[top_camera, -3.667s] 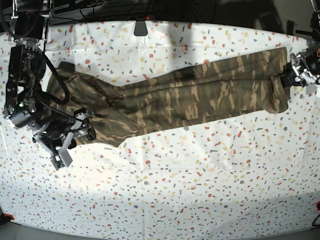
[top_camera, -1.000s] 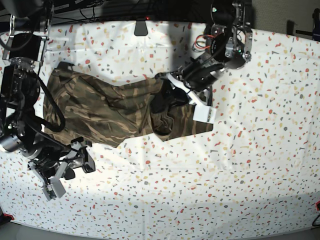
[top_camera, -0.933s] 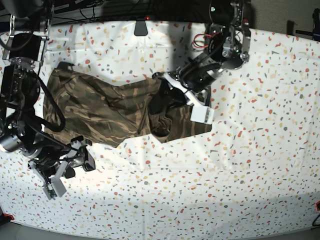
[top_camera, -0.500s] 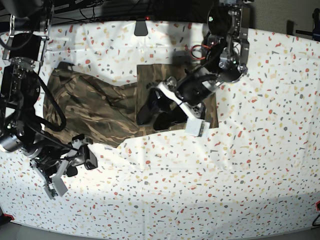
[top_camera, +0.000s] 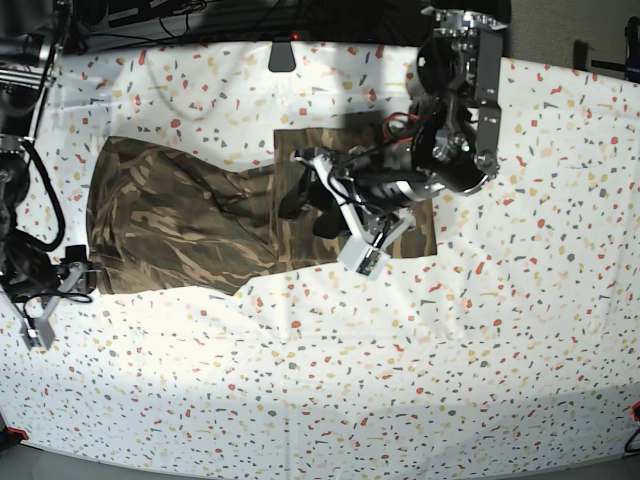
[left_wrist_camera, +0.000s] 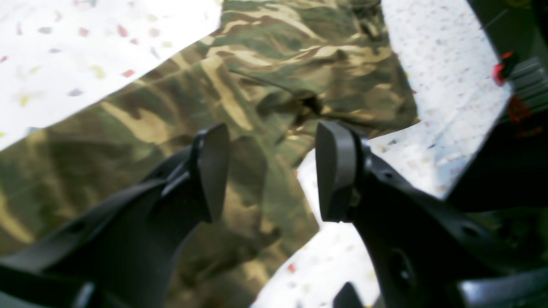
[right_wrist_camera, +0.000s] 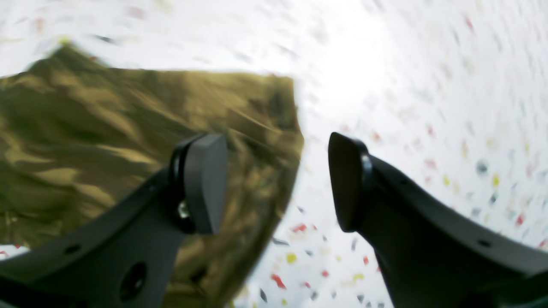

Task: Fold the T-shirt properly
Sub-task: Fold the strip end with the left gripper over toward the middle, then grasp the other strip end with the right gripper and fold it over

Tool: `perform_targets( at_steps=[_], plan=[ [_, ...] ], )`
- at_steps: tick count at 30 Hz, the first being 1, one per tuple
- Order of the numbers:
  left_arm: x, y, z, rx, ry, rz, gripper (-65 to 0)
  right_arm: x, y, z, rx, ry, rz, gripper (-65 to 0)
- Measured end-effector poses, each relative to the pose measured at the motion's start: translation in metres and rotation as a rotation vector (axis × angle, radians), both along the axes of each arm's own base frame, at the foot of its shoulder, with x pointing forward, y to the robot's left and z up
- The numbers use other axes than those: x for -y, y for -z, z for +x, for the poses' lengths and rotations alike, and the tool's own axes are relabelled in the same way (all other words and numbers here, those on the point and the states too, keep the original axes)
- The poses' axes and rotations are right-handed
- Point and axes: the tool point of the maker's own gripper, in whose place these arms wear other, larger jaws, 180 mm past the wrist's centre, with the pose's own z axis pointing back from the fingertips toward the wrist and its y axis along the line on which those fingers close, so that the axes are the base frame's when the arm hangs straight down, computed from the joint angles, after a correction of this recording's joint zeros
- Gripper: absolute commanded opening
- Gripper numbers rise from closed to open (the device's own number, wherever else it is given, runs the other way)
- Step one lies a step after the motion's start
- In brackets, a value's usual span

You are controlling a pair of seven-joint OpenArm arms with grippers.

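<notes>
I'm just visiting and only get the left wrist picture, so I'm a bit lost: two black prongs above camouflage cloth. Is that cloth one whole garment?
Observer: Yes. The base view shows a single pair of trousers lying on a speckled table. One end of it is doubled over into a neat rectangle.
Visitor: Is there a second claw somewhere?
Observer: Yes. The right claw stands open and empty. Its own camera shows it above the trousers' edge, half over cloth and half over table.
Visitor: Is anything else lying on the table?
Observer: The base view shows no other garment, only the trousers and the two arms.
</notes>
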Motion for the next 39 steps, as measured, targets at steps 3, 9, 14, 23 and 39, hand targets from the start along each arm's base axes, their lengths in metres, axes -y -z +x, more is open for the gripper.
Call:
perform_targets(
  at_steps=[3,9,14,23,39],
  plan=[
    [-0.015,0.015,0.004,0.017,-0.023,0.131,-33.4,0.046,-0.005,-0.014,-0.016,0.096,0.049,-28.2],
    [-0.023,0.021,0.008,0.0,-0.071,0.166,-33.4,0.095,0.007,-0.046,-0.078,0.198,0.233,-28.2],
    [-0.023,0.021,0.008,-0.001,-0.071,0.166,-33.4,0.088,0.053,-0.07,-0.151,0.27,0.47,-28.1],
    [-0.045,0.032,0.009,0.011,-0.074,0.256,-33.4,0.053,0.095,-0.075,-0.17,0.343,0.697,-28.2],
    [-0.182,0.073,0.001,0.025,-0.213,0.612,-33.4,-0.028,0.117,-0.049,-0.156,0.266,0.887,-28.2]
  ],
)
